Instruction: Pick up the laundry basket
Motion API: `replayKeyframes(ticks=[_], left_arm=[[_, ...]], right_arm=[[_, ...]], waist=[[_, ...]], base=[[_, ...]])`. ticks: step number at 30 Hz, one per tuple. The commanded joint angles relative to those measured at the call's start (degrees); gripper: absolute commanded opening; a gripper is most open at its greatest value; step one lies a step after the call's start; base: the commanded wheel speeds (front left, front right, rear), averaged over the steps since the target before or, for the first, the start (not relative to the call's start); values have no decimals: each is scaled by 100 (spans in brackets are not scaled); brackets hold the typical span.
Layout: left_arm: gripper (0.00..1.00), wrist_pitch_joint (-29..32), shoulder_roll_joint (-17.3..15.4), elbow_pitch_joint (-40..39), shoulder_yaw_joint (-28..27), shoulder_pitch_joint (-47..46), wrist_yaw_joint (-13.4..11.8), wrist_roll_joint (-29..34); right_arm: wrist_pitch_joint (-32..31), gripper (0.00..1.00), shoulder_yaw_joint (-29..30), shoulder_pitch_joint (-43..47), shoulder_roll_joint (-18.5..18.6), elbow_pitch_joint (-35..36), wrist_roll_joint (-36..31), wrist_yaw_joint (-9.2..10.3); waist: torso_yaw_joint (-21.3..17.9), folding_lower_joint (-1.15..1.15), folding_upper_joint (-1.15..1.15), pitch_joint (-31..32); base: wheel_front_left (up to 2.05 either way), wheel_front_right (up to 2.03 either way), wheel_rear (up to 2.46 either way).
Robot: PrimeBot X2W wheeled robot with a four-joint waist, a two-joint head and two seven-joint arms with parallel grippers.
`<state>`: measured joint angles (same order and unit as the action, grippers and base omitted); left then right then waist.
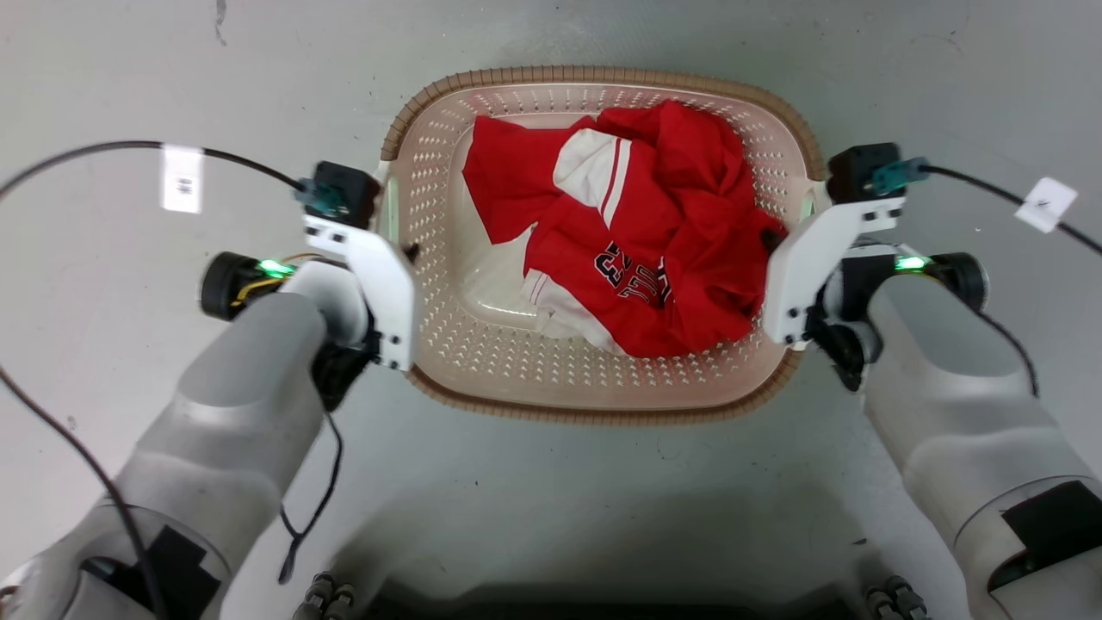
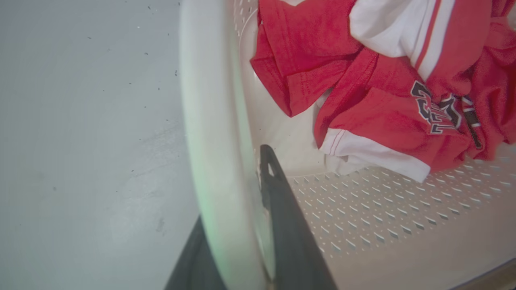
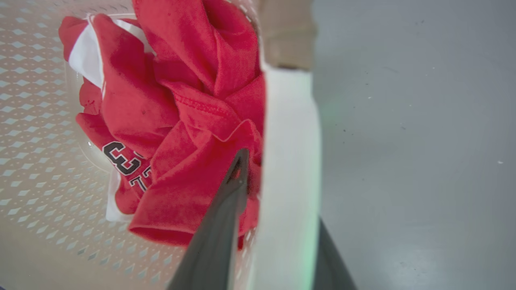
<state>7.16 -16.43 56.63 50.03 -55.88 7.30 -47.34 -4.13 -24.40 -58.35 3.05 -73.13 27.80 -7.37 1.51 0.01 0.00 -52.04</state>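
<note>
Here, I am pinching opposite handles (image 2: 209,121) of the laundry basket (image 1: 594,412) with left gripper (image 2: 231,189) and right gripper (image 3: 282,189), keeping it level.

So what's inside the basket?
A crumpled red and white shirt with dark lettering lies inside the basket. Some of the basket's bare bottom shows beside it. Anything underneath the shirt is covered, so I cannot tell.

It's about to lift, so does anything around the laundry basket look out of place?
Only the red and white garment: it is bunched against the right wall of the laundry basket, where the inner finger of the right gripper lies over the cloth. Whether it is pinched, I cannot tell. Nothing spilled.
</note>
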Motion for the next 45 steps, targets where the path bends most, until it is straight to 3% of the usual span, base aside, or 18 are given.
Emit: replayKeyframes(ticks=[1, 12, 26, 36, 45], left_arm=[[0, -8, 3, -46, 62, -101, 25, -54], [0, 230, -106, -200, 590, 37, 32, -744], [0, 1466, -581, -773, 1396, 594, 37, -1908], [0, 2372, -866, -1045, 1743, 945, 37, -2576], [0, 2947, -982, -1148, 1967, 1214, 37, -2961]], right_arm=[[-4, 0, -25, -96, -54, 3, -24, -25], [-217, 0, -2, 24, -41, -53, -124, -33], [-2344, 0, 160, 736, -24, -71, -354, -33], [-3303, 0, -252, 1204, -1, 6, 46, -34], [-3728, 0, -596, 1375, -1, 142, 258, -42]], waist=[[1, -1, 0, 3], [-19, -1, 0, 468], [-133, -1, 0, 2485], [-261, -1, 0, 3701], [-319, -1, 0, 4382]], base=[[0, 0, 0], [0, 0, 0], [0, 0, 0], [0, 0, 0], [0, 0, 0]])
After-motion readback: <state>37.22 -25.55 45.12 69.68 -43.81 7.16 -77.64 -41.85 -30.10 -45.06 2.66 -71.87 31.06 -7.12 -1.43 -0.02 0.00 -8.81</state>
